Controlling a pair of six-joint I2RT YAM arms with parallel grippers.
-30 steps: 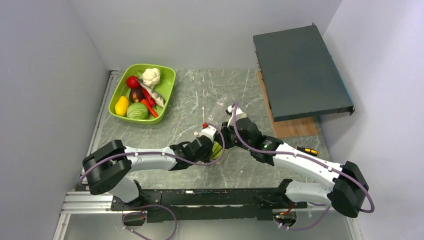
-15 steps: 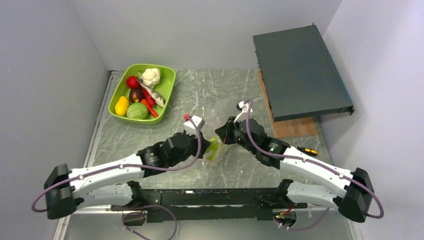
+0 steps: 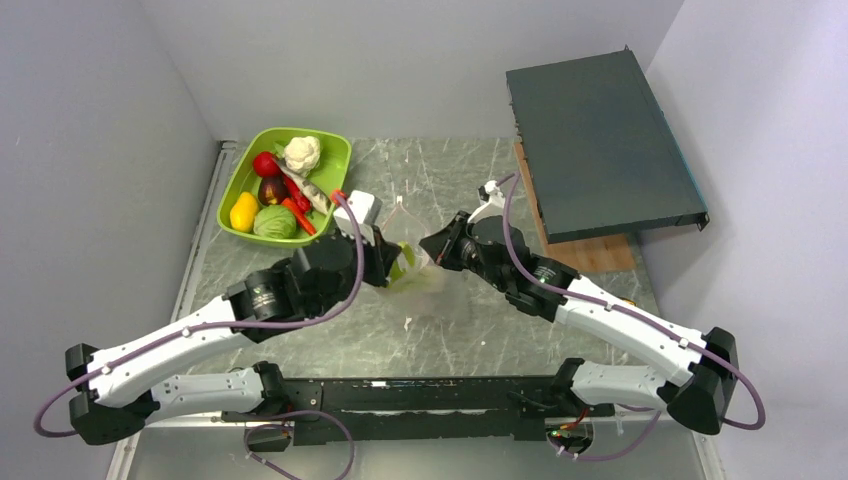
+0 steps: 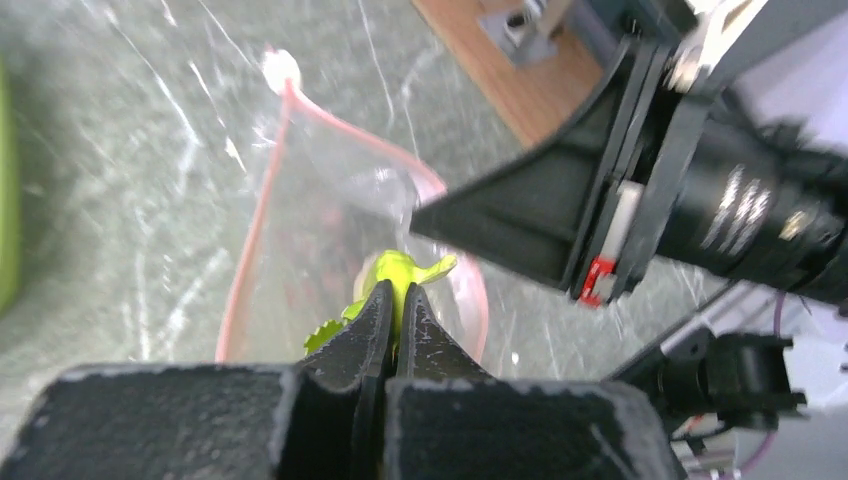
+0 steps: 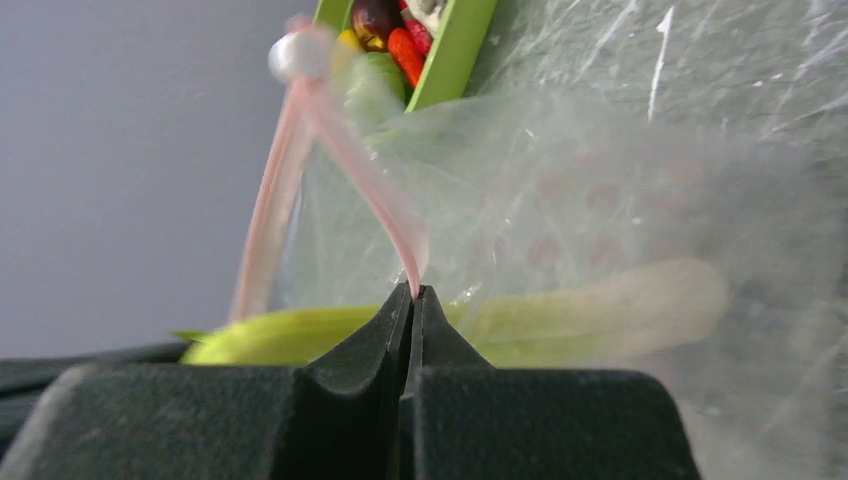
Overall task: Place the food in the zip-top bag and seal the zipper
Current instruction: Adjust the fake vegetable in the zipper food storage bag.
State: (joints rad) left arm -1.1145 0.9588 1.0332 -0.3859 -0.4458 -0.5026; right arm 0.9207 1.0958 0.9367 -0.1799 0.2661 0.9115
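My left gripper [image 4: 397,292] is shut on a pale green stalk [image 4: 400,268] of the food, held at the open mouth of the clear zip-top bag [image 4: 330,210]. The pink zipper [image 4: 255,220] stands open in a loop. My right gripper [image 5: 413,292] is shut on the zipper [image 5: 350,160] and holds the bag [image 5: 560,180] up off the table. The stalk [image 5: 600,305] shows blurred through the plastic. From above, the left gripper [image 3: 400,265] and the right gripper [image 3: 428,250] meet at the bag [image 3: 430,295]. More food [image 3: 274,221] lies in the tray.
The lime-green tray [image 3: 335,185] stands at the back left, close to the left wrist. A dark flat box [image 3: 600,140] rests on a wooden board [image 3: 590,255] at the back right. Grey walls close both sides.
My left gripper closed on the green stalk and lifted it almost straight up. My right gripper rose with the zipper, lifting the bag.
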